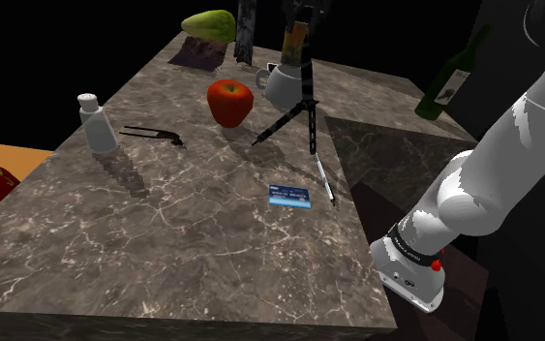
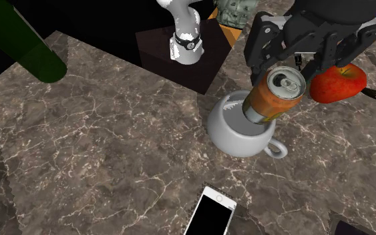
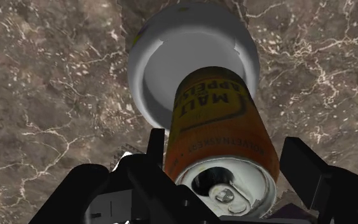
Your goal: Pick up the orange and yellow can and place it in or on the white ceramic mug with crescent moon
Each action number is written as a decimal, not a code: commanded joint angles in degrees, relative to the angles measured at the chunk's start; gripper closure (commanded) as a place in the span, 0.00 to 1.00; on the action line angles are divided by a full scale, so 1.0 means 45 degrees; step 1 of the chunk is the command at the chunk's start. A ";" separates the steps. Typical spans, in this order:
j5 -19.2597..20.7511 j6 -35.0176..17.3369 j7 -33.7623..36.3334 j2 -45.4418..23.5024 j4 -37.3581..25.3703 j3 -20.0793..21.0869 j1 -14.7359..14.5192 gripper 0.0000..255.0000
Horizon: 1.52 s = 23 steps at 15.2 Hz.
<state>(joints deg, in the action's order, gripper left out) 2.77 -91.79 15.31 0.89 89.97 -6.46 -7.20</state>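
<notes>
Starting at the second exterior view's left, a dark green bottle [image 2: 26, 47] is cut off by the frame, and its contents cannot be made out. To its right on the marbled bench [image 2: 99, 153], the white mug [image 2: 236, 137] holds the lower end of the orange and yellow can [image 2: 273, 97], which leans with its opened top upward. The end effector [image 2: 293, 67] hangs above, fingers clamping the can's upper end. A phone [image 2: 212, 212] is cropped at the bottom edge. The end effector partly hides the red apple [image 2: 340, 81].
</notes>
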 commanded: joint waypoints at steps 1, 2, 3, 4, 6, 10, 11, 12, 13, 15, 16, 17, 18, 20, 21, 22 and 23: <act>0.0014 -0.0389 0.0018 0.0120 0.0492 -0.0001 0.0001 1.00; 0.0020 -0.0571 0.0028 0.0163 0.0717 0.0000 0.0001 1.00; 0.0025 -0.0752 0.0039 0.0203 0.0938 0.0000 0.0000 1.00; 0.0025 -0.0759 0.0040 0.0206 0.0948 -0.0001 -0.0002 1.00; 0.0025 -0.0758 0.0039 0.0204 0.0945 -0.0004 -0.0004 1.00; 0.0026 -0.0758 0.0039 0.0204 0.0945 -0.0007 -0.0007 1.00; 0.0026 -0.0758 0.0039 0.0204 0.0945 -0.0008 -0.0008 1.00; 0.0024 -0.0764 0.0040 0.0184 0.0930 -0.0007 -0.0009 0.00; 0.0028 -0.0781 0.0042 0.0210 0.0974 -0.0007 -0.0009 0.00; 0.0027 -0.0767 0.0028 0.0216 0.0964 -0.0014 -0.0003 0.00; 0.0028 -0.0767 0.0029 0.0219 0.0967 -0.0013 -0.0003 0.00; 0.0026 -0.0758 0.0039 0.0204 0.0945 -0.0008 -0.0008 0.00; 0.0016 -0.0309 0.0029 0.0126 0.0419 -0.0002 -0.0015 0.00; -0.0010 0.0615 0.0003 -0.0097 -0.0726 0.0007 -0.0024 0.00; -0.0022 0.0990 -0.0010 -0.0211 -0.1216 0.0009 -0.0026 0.00; -0.0022 0.0990 -0.0010 -0.0211 -0.1216 0.0009 -0.0027 0.00; -0.0022 0.0989 -0.0009 -0.0210 -0.1214 0.0009 -0.0027 0.00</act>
<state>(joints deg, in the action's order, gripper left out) 2.68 -87.65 15.23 0.03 84.84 -6.44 -7.30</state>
